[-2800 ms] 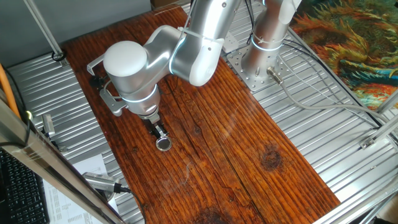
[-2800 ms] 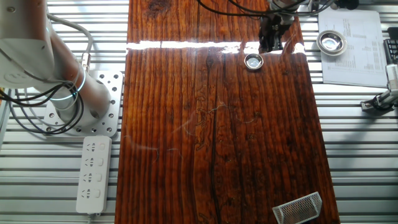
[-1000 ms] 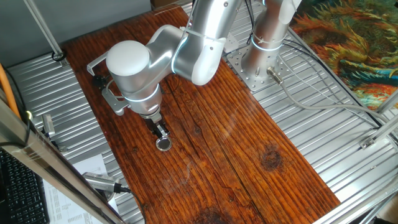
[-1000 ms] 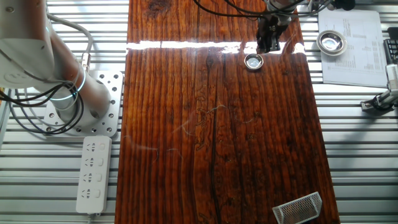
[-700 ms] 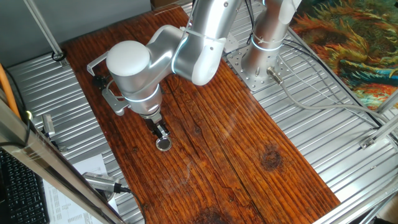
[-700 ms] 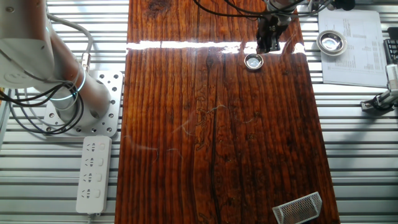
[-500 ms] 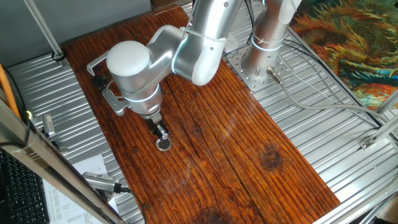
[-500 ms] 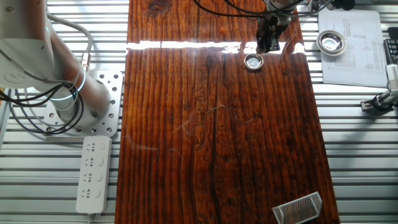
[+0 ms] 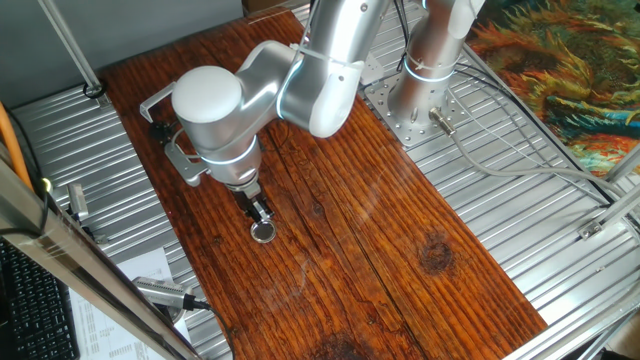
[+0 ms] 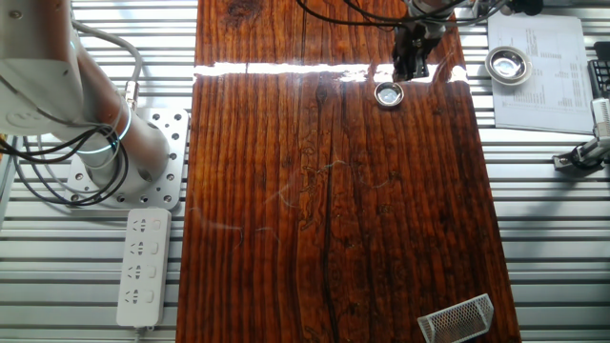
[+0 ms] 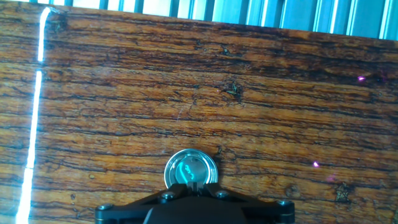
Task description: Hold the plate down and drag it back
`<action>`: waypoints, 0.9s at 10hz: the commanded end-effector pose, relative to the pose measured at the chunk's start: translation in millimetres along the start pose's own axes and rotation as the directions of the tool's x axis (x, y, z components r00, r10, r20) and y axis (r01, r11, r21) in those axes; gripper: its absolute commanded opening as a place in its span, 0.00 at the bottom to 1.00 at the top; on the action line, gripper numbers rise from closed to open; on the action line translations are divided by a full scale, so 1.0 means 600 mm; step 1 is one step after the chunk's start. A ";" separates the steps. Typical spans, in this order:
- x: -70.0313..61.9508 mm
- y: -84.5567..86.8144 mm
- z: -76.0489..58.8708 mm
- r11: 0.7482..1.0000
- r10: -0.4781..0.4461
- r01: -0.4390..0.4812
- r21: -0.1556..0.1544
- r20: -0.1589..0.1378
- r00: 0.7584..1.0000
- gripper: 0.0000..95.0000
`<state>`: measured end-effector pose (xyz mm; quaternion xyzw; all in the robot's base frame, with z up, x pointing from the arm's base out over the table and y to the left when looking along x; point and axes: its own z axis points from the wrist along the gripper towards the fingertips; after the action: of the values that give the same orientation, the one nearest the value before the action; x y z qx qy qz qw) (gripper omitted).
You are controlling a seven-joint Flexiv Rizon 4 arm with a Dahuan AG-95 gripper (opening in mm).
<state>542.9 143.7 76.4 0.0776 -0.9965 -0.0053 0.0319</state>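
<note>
The plate (image 11: 191, 169) is a small round metal disc with a silvery rim and a dark, reflective centre. It lies flat on the wooden board (image 9: 380, 250). It shows as plate (image 9: 264, 232) near the board's left side, and as plate (image 10: 388, 93) near the far right corner. My gripper (image 11: 194, 185) is shut, its two fingertips pressed together over the plate's near edge. From the fixed views, the gripper (image 9: 260, 213) and gripper (image 10: 412, 67) points down just beside the disc. Whether the tips touch the plate cannot be told.
A second round metal dish (image 10: 507, 64) sits on a printed sheet right of the board. A mesh metal holder (image 10: 457, 319) lies at the board's near right corner. A power strip (image 10: 143, 267) and the arm's base (image 10: 100, 157) are on the left.
The arm's large joint has crept slightly to the right since 2.8 s ago. The plate lies where it was and the gripper stays shut.
</note>
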 end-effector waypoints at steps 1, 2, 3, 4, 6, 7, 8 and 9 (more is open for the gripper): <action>0.000 0.000 0.000 1.000 -0.001 0.001 0.001 0.000 1.000 0.00; 0.001 0.000 0.001 1.000 0.001 -0.001 0.001 0.000 1.000 0.00; 0.001 0.000 0.001 1.000 0.001 -0.001 0.001 0.000 1.000 0.00; 0.001 0.001 0.001 1.000 0.001 -0.001 0.001 0.000 1.000 0.00; 0.003 0.001 0.002 1.000 0.002 -0.002 0.002 0.001 1.000 0.00; 0.003 0.001 0.002 1.000 0.002 -0.002 0.002 0.000 1.000 0.00; 0.003 0.002 0.003 1.000 0.002 -0.002 0.002 0.000 1.000 0.00; 0.004 0.002 0.004 1.000 0.002 -0.002 0.002 0.000 1.000 0.00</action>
<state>539.7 144.8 74.6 0.0769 -0.9965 -0.0048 0.0323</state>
